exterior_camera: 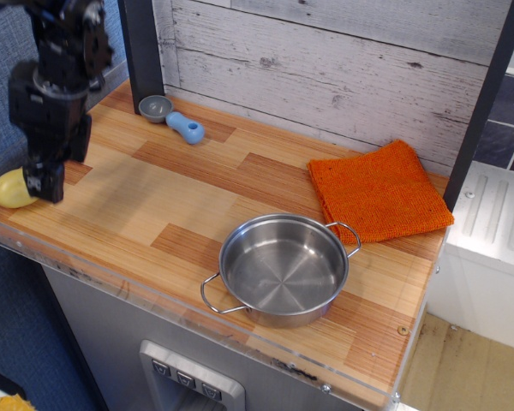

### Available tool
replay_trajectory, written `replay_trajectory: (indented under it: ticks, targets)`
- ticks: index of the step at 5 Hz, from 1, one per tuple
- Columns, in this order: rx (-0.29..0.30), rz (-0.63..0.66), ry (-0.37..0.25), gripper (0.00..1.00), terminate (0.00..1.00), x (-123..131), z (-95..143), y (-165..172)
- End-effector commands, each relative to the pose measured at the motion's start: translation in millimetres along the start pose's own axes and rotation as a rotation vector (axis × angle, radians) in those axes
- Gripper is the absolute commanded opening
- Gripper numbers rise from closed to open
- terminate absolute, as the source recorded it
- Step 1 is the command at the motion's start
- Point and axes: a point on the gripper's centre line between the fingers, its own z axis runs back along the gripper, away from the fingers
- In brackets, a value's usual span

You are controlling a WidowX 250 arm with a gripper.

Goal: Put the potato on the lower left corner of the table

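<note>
- The potato [12, 189] is lying on the desk [154, 214] at its near left corner, close to the clear rim, with its right end hidden behind the arm.
- The end effector [43, 182] is hanging just right of the potato, overlapping its edge; whether they are touching is unclear.
- Motion blur and the viewing angle are hiding the fingers, so I cannot tell if they are apart or together.
- A steel pot [283, 270] is sitting empty near the front edge, well apart from the potato.
- An orange cloth [379, 191] is lying flat behind the pot, toward the right.
- A blue-handled grey scoop [171, 118] is resting by the plank wall [343, 60] at the back left.
</note>
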Motion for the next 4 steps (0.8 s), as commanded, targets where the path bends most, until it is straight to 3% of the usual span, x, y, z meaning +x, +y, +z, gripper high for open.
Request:
replay_trajectory:
  ticks: [1, 2, 4]
  targets:
    - [-0.195, -0.010, 0.004, 1.00, 0.00, 7.3, 65.5, -24.4]
    - [-0.232, -0.034, 0.019, 1.00, 0.00, 4.4, 86.3, -21.4]
    - [-0.232, -0.034, 0.019, 1.00, 0.00, 4.4, 86.3, -21.4]
